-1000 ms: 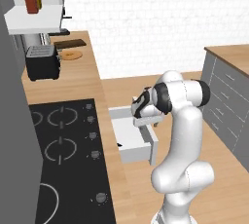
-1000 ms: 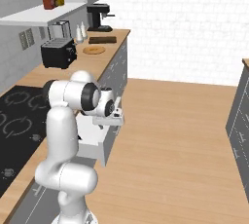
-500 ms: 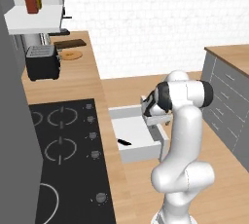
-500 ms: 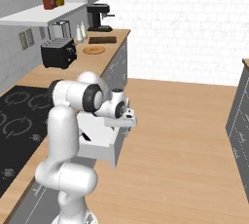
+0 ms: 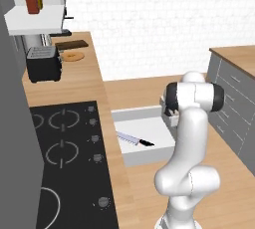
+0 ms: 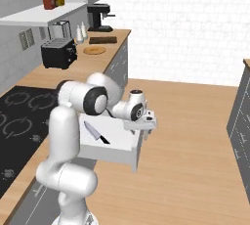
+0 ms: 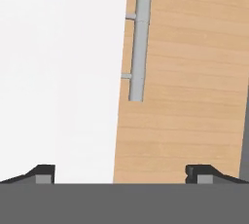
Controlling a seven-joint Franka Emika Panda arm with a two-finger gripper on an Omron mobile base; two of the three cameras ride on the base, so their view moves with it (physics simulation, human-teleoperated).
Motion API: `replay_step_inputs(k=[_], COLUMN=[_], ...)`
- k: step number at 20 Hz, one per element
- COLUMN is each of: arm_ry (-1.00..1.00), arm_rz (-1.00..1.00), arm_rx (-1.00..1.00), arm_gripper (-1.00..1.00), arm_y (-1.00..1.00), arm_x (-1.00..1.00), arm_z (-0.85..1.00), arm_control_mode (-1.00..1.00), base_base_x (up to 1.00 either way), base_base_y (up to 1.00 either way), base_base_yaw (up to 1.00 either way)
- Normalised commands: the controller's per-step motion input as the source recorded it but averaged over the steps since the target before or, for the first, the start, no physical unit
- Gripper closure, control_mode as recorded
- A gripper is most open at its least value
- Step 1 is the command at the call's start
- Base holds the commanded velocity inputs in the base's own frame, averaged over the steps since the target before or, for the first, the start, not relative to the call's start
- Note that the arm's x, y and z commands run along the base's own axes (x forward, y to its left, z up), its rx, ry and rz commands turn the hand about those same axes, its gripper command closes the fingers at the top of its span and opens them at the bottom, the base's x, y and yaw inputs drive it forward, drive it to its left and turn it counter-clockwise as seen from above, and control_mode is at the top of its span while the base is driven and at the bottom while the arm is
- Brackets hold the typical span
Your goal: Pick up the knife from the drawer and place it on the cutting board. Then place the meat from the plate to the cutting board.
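While drawer (image 5: 149, 148) stands out | knife (image 5: 133, 139) flat, handle toward front | claw (image 7: 119, 172) spread, holding nothing

1. We see the drawer (image 6: 131, 156) pulled out, the knife (image 6: 95, 133) lying flat inside.
2. The gripper (image 6: 149, 123) hangs over the drawer's front edge.
3. The cutting board (image 6: 102, 40) and plate (image 6: 94, 50) sit on the far counter (image 6: 63, 72).
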Motion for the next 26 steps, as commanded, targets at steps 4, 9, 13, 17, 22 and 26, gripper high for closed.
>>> replay_step_inputs(k=[4,9,13,17,22,26], arm_ry=[0.00,-0.01,-0.15,-0.04,0.00,0.01], arm_rz=[-0.02,-0.05,0.00,0.16,0.28,0.19], arm_rx=[-0.02,0.06,0.19,0.12,0.00,-0.07], arm_gripper=[-1.00,-1.00,-1.00,-1.00,-1.00,-1.00], arm_y=[-1.00,-1.00,-0.61,0.34,1.00,1.00], arm_x=[-0.26,-0.37,-0.48,-0.26,0.00,0.00], arm_z=[0.02,0.78,1.00,1.00,0.49,0.01], arm_control_mode=[-1.00,-1.00,-1.00,-1.00,-1.00,-1.00], base_base_x=[0.00,0.00,0.00,0.00,0.00,0.00], base_base_y=[0.00,0.00,0.00,0.00,0.00,0.00], base_base_yaw=[0.00,0.00,0.00,0.00,0.00,0.00])
